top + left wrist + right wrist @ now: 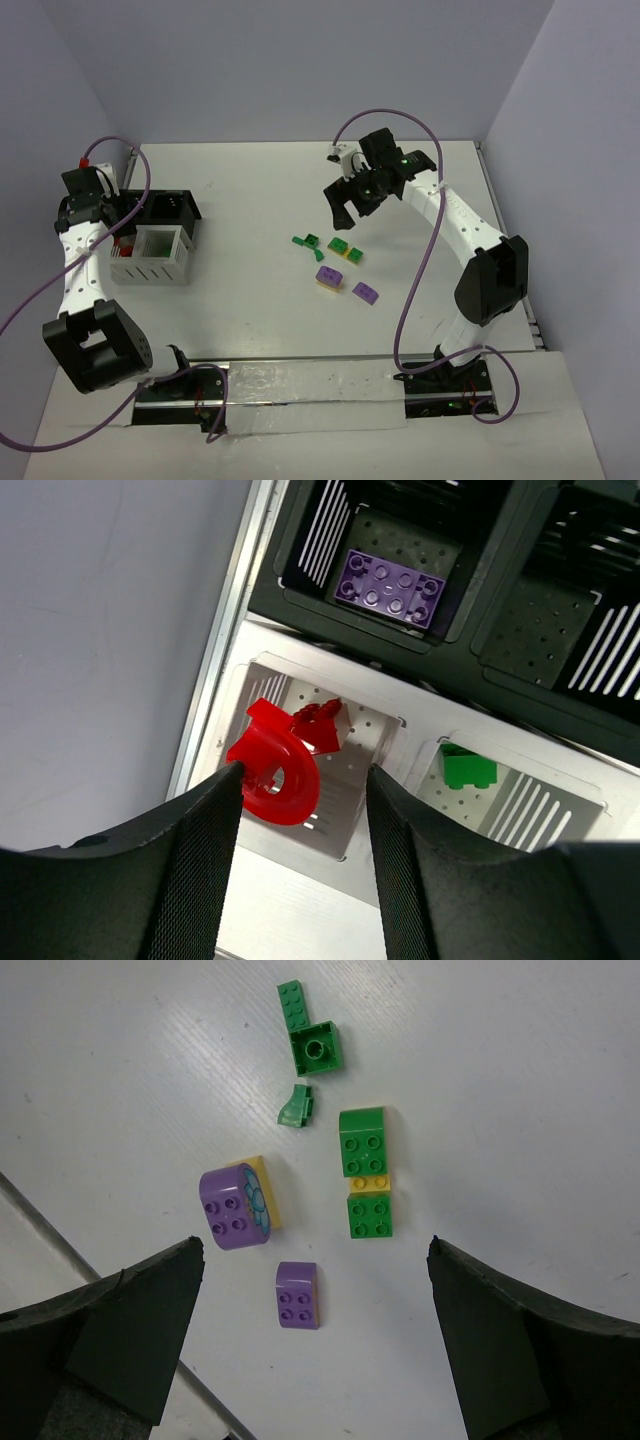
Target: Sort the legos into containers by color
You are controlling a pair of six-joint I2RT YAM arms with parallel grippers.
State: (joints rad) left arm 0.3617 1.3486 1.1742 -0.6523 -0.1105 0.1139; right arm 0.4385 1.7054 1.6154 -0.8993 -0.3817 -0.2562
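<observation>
In the left wrist view my left gripper (304,772) stands open over the white slatted box (420,715). A red half-round lego (275,765) rests against the tip of the left finger, above a compartment holding a red brick (322,725). The neighbouring white compartment holds a green brick (467,768). A purple brick (390,588) lies in the black tray (300,540). My right gripper (313,1250) hangs wide open above loose legos on the table: a small purple brick (299,1295), a purple-on-yellow piece (238,1207), a green-and-yellow stack (366,1175) and green pieces (315,1045).
From above, the white box (150,268) and black tray (172,208) sit at the table's left edge, under the left arm. The loose legos (340,262) lie mid-table. The table's right edge (510,230) runs beside the right arm. Taped mounts line the near edge.
</observation>
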